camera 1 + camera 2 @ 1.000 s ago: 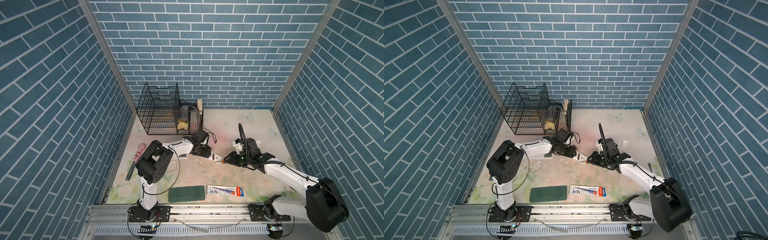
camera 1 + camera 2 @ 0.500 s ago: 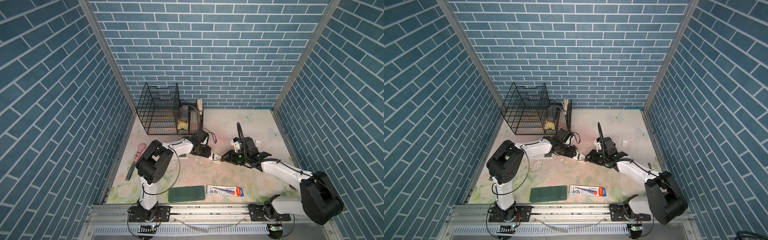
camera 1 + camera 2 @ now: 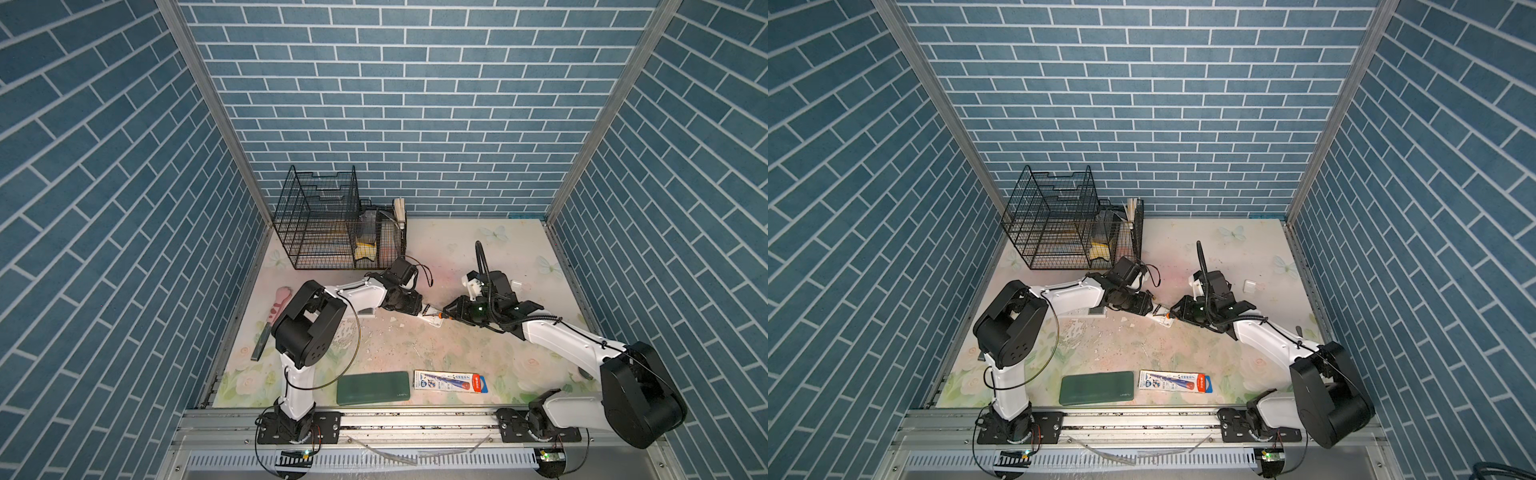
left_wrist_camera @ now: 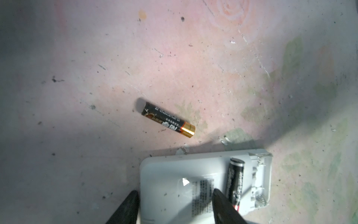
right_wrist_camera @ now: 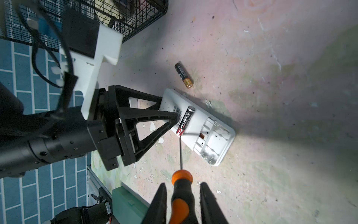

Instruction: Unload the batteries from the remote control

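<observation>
The white remote control [image 4: 174,174] lies face down on the table with its battery bay open, and my left gripper [image 4: 174,192] is part open at its body. One black, gold-ended battery [image 4: 166,117] lies loose on the table just beside it. A second battery [image 5: 185,120] sits tilted on the remote at the bay's edge. My right gripper [image 5: 183,184] is shut on the orange-and-black screwdriver [image 5: 181,195], whose thin tip meets that battery's red end. In both top views the two grippers [image 3: 419,309] [image 3: 1177,313] meet at the remote [image 3: 432,319] mid-table.
A black wire basket [image 3: 328,232] stands at the back left. A green case [image 3: 372,387] and a flat packet [image 3: 451,381] lie near the front edge. A pink-handled knife [image 3: 270,324] lies by the left wall. A small white piece [image 3: 1250,286] sits behind the right arm.
The right arm has shifted a little to the left, bringing the screwdriver closer in on the remote. The left arm has not moved.
</observation>
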Available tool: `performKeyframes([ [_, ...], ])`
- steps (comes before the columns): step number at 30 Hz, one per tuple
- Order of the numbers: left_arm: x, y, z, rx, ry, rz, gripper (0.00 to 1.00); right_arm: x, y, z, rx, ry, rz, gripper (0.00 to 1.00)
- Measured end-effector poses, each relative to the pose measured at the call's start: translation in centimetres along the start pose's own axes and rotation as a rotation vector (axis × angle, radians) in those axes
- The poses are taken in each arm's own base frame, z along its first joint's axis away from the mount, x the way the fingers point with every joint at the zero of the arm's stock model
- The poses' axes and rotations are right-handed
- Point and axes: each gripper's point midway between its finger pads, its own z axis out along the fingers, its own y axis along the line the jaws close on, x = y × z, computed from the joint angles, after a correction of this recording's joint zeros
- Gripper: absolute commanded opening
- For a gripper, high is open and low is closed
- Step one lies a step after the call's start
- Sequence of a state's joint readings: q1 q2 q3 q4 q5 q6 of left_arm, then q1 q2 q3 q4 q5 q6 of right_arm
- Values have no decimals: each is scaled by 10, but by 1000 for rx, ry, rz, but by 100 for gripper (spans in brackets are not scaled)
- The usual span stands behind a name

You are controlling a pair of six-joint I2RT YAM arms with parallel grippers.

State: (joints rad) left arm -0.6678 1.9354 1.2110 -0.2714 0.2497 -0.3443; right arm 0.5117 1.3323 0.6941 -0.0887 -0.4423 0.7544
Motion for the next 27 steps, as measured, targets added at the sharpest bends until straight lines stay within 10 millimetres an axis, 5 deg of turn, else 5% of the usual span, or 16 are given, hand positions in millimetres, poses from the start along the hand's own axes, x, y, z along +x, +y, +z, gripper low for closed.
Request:
performKeyframes([
  [20, 2, 0, -2, 1, -1, -11, 64, -20, -9, -1, 3, -37, 28, 0],
  [27, 6, -4, -4, 38, -12, -49, 65, -36, -6, -24, 21, -133, 17, 0],
])
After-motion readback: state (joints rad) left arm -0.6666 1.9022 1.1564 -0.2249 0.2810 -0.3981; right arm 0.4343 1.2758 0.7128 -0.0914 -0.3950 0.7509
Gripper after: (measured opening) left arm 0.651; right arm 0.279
